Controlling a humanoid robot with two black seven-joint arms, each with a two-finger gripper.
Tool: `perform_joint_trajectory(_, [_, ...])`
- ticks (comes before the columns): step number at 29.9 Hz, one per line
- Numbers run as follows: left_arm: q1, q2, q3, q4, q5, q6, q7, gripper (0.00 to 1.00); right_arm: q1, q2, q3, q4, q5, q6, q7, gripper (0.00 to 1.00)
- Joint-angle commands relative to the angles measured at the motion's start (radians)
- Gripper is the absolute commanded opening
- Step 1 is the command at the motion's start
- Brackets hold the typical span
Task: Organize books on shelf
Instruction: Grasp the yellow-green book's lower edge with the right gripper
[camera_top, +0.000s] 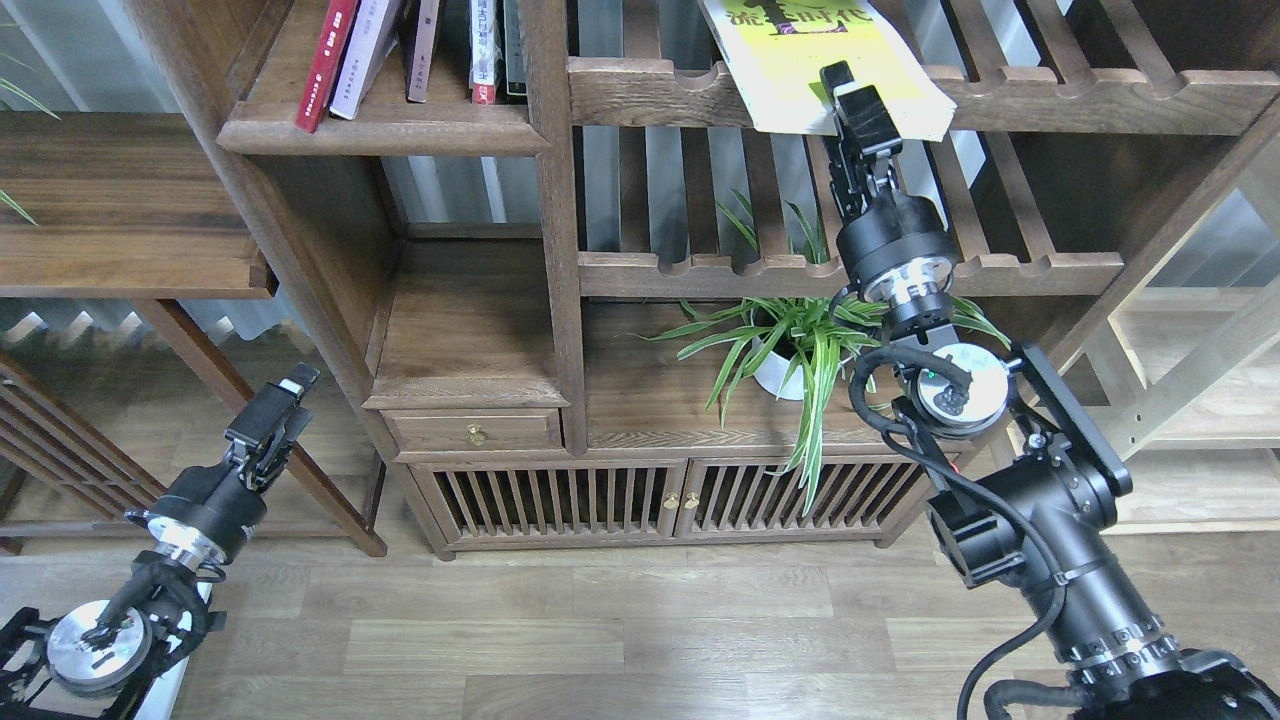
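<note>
Reaching up from the lower right, stood with the right gripper (845, 90) at the near edge of the yellow-green book (790, 55). Showed one finger over the cover and the other apparently below. Could not tell whether pinched on the book or merely set around its edge.

Found that book lying flat on the upper slatted rack (650, 95), near corner overhanging the scalloped rail, well apart from the shelf (380, 135) at upper left. Found the dark red book (322, 70) and the pale lavender book (362, 60) already on that shelf, leaning together.

Judged the step in hand as securing the book for transfer. Required for a good grip:
- Seated deep over the edge, not on the corner alone.
- Closed firmly before any pull, since a large paperback tends to sag and twist.
- Drawn straight out over the rail, then lifted clear of the potted plant (800, 340) below.

Kept the left gripper (285, 395) low at the left, away from all books. Could not tell the state of its jaws either.
</note>
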Motion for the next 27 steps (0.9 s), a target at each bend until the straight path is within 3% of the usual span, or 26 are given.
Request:
perform_joint_trajectory(1, [0.0, 0.0, 0.0, 0.0, 0.0, 0.0, 0.0, 0.84, 0.015, 0.0, 0.001, -0.008, 0.0, -0.008, 0.0, 0.67])
perform_joint_trajectory(8, [0.0, 0.0, 0.0, 0.0, 0.002, 0.0, 0.002, 0.84, 0.024, -0.001, 0.028, -0.009, 0.001, -0.015, 0.0, 0.64])
perform_joint_trajectory(17, [-0.002, 0.002, 0.0, 0.0, 0.002, 0.0, 0.003, 0.84, -0.013, 0.009, 0.034, -0.008, 0.004, 0.075, 0.006, 0.17])
perform_joint_trajectory(27, [0.0, 0.0, 0.0, 0.003, 0.003, 0.0, 0.003, 0.84, -0.047, 0.003, 0.018, -0.003, 0.006, 0.084, 0.0, 0.05])
